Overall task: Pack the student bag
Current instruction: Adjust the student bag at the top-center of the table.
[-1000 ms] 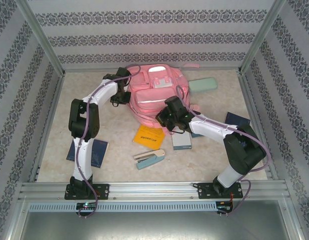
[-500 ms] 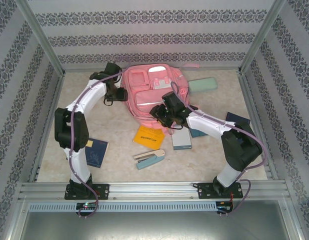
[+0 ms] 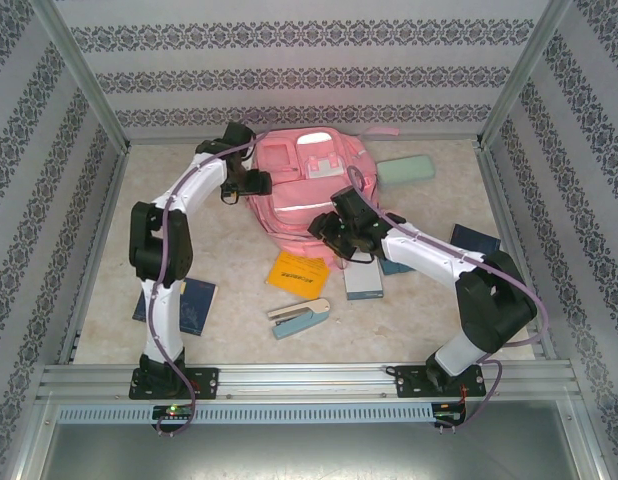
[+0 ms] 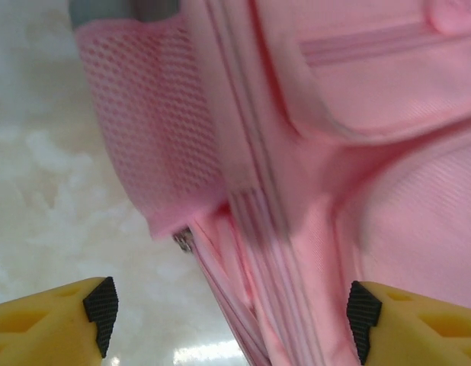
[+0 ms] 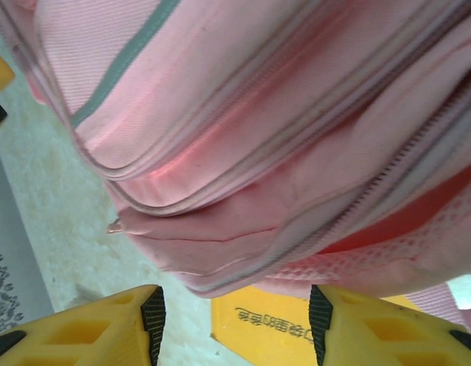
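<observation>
The pink student bag [image 3: 307,180] lies flat at the back middle of the table, pockets up. My left gripper [image 3: 259,183] is at the bag's left side. In the left wrist view it [image 4: 232,314] stands open, with the bag's zipper seam [image 4: 254,221] and a metal zip pull [image 4: 184,240] between the pads, nothing gripped. My right gripper [image 3: 327,234] is at the bag's near edge. In the right wrist view it [image 5: 236,314] is open, facing the bag's lower seam [image 5: 243,229], above a yellow booklet [image 5: 275,329].
On the table lie the yellow booklet [image 3: 297,273], a stapler [image 3: 299,318], a light blue book [image 3: 364,281], a dark blue book [image 3: 186,306] at the left, another [image 3: 475,240] at the right, and a mint pencil case [image 3: 406,170]. Metal rails border the table.
The left gripper swung out to the left, then came back right against the bag's side. The right gripper shifted a little along the bag's near edge. Both opened.
</observation>
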